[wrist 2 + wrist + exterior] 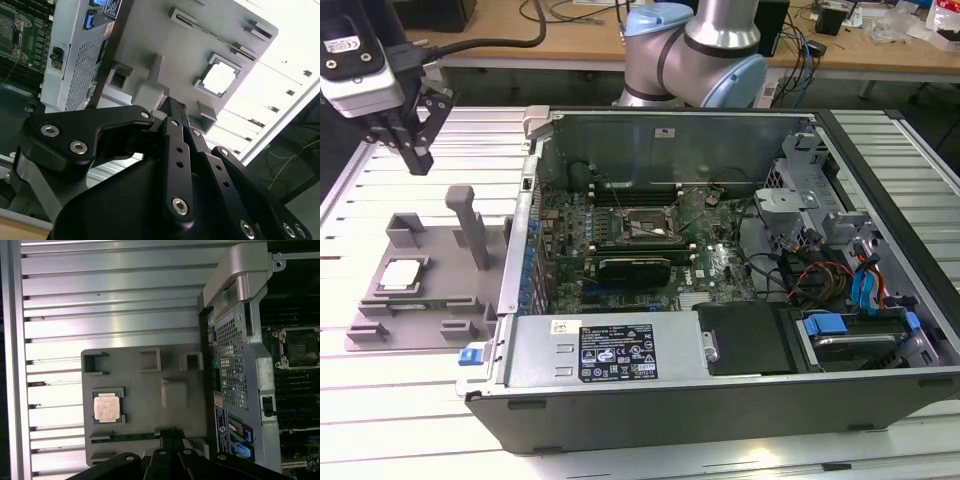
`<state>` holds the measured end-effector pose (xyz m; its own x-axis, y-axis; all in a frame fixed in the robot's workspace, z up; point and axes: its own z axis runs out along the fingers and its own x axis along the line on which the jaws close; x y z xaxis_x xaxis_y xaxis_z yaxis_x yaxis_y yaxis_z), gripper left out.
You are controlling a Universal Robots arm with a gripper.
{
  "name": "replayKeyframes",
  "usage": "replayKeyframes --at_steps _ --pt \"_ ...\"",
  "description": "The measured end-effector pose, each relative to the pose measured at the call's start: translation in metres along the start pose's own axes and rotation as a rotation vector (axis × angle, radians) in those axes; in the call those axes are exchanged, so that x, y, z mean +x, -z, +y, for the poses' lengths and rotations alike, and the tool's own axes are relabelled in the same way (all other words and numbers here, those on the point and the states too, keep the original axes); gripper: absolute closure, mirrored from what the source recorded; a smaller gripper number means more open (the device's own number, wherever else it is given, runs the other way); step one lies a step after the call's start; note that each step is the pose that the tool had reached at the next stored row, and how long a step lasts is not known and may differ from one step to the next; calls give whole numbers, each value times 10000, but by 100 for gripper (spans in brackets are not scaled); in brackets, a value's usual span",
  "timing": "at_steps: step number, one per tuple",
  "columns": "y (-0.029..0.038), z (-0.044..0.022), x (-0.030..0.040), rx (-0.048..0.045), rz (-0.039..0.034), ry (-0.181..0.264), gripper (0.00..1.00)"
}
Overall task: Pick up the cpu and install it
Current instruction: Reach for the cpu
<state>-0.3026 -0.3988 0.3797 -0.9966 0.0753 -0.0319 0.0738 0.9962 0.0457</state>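
Observation:
The cpu (402,275), a small square chip with a pale metal top, lies flat in a recess of the grey fixture plate (430,310) at the exterior view's left. Both wrist views show the cpu (107,406) (219,79) lying untouched in that recess. My gripper (419,160) hangs well above the fixture's far end, high over the slatted table, and is shut with nothing between its black fingers (172,125). The black socket frame (650,226) sits on the motherboard inside the open computer case (620,350), and the socket (300,347) stands open.
A tall grey post (470,225) and low blocks rise from the fixture plate. The case wall (520,240) stands between fixture and motherboard. Cables, a drive cage (800,200) and blue clips fill the case's other end. The arm's base (690,50) stands behind the case.

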Motion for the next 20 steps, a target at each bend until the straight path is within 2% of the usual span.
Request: replayKeyframes --at_steps 2,7,9,20 --pt "-12 -6 75 0 0 1 89" --pt "-37 -16 197 -1 0 0 89" --pt "-52 -19 227 -1 -1 0 89" --pt "-243 -36 342 1 8 0 89"
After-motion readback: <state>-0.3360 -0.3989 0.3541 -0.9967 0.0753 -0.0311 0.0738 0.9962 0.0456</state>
